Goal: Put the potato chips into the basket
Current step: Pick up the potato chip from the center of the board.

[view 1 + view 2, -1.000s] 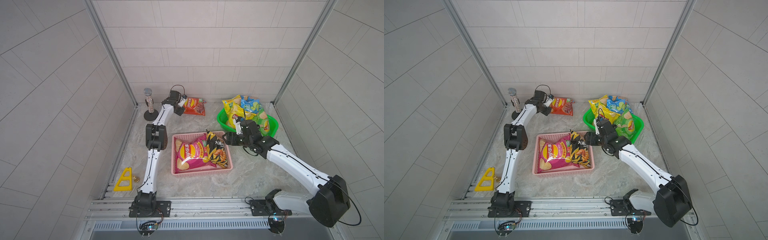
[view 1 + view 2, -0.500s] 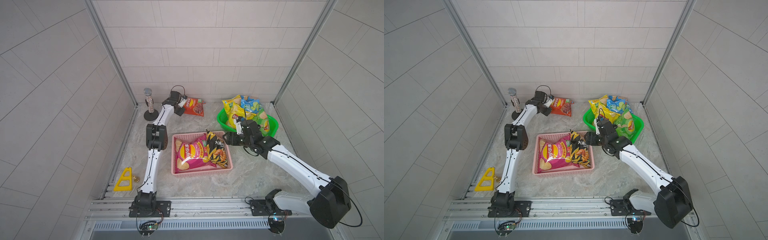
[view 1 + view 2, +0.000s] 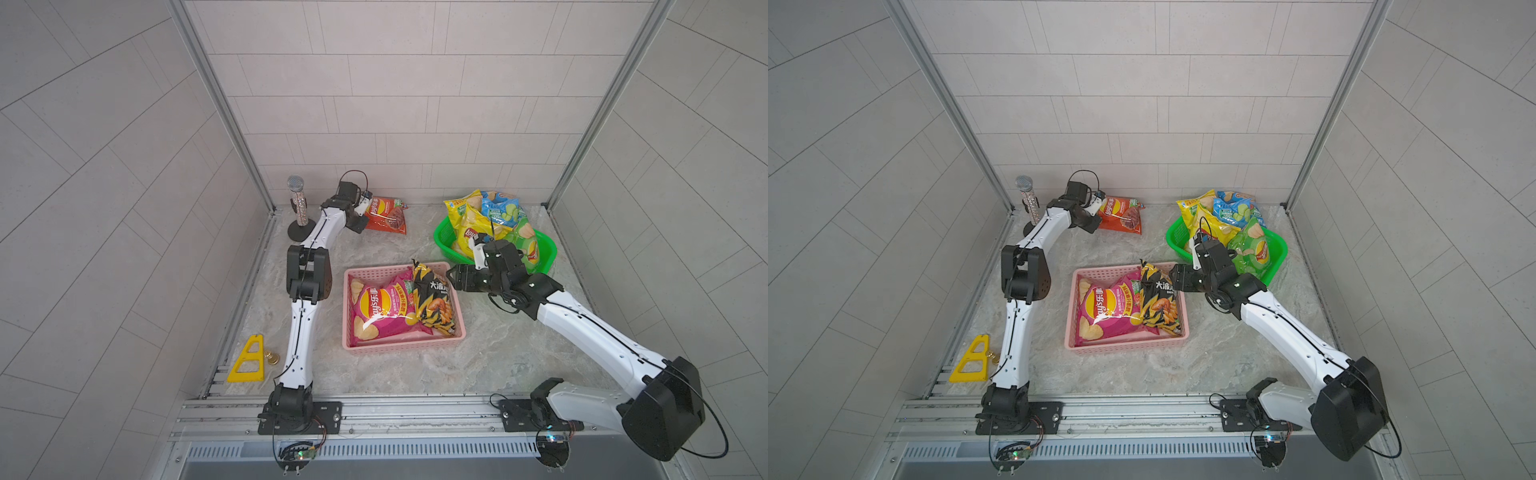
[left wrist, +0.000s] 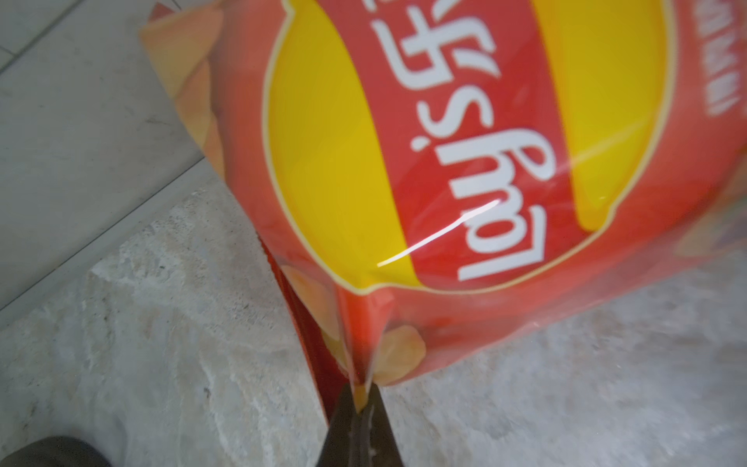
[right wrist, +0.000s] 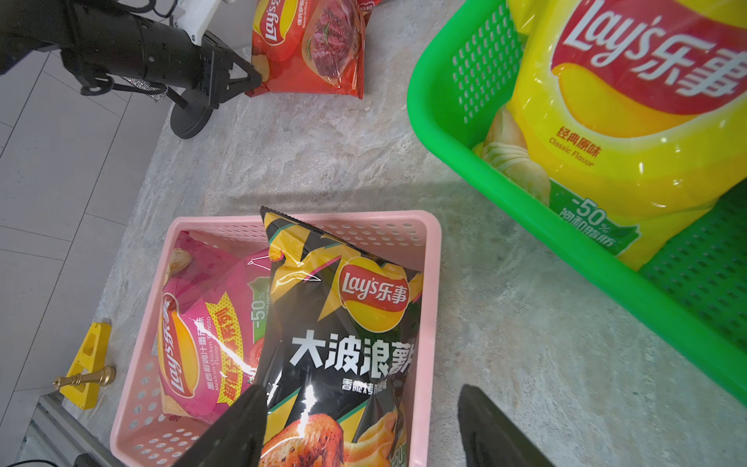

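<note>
Here, orange-red bag [image 4: 404, 161], corner pinched between left fingers [image 4: 341, 428]

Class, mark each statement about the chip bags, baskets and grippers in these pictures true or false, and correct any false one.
1. The left gripper is shut on a corner of the orange-red bag. True.
2. The pink basket holds three bags. False: the pink basket holds two, the magenta bag and the black bag.
3. The right gripper stands open. True.
4. The green basket is empty. False: the green basket holds the yellow bag, the blue bag and the green bag.
</note>
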Robot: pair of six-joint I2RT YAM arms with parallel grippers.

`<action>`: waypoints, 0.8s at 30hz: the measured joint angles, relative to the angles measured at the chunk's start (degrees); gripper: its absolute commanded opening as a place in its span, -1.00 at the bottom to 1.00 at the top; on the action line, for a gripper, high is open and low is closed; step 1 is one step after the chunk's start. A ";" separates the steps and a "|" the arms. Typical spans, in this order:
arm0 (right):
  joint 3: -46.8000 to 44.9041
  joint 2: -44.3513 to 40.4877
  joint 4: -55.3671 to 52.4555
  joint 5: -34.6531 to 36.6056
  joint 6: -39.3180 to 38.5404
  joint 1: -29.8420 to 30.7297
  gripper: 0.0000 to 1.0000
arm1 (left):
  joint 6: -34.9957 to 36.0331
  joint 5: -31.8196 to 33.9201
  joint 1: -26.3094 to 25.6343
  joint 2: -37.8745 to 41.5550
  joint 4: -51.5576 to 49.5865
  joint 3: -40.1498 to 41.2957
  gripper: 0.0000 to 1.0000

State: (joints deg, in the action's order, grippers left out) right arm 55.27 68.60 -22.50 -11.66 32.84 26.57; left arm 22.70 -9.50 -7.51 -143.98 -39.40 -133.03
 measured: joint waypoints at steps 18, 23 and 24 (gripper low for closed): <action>-1.22 -5.18 -1.16 1.05 0.02 0.00 0.58 | -6.29 -8.83 -0.02 26.12 -5.42 12.50 -1.00; -2.40 -6.49 -1.38 1.57 0.28 0.00 0.58 | -8.70 -10.03 -0.02 31.30 -6.58 13.77 -1.00; -2.58 -6.71 -1.36 1.62 0.39 0.00 0.58 | -9.18 -10.21 -0.02 32.33 -6.71 13.97 -1.00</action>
State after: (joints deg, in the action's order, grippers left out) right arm 52.69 61.89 -23.86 -10.04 33.23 26.57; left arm 13.52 -19.70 -7.53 -111.66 -46.11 -119.07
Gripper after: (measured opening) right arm 0.791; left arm 0.045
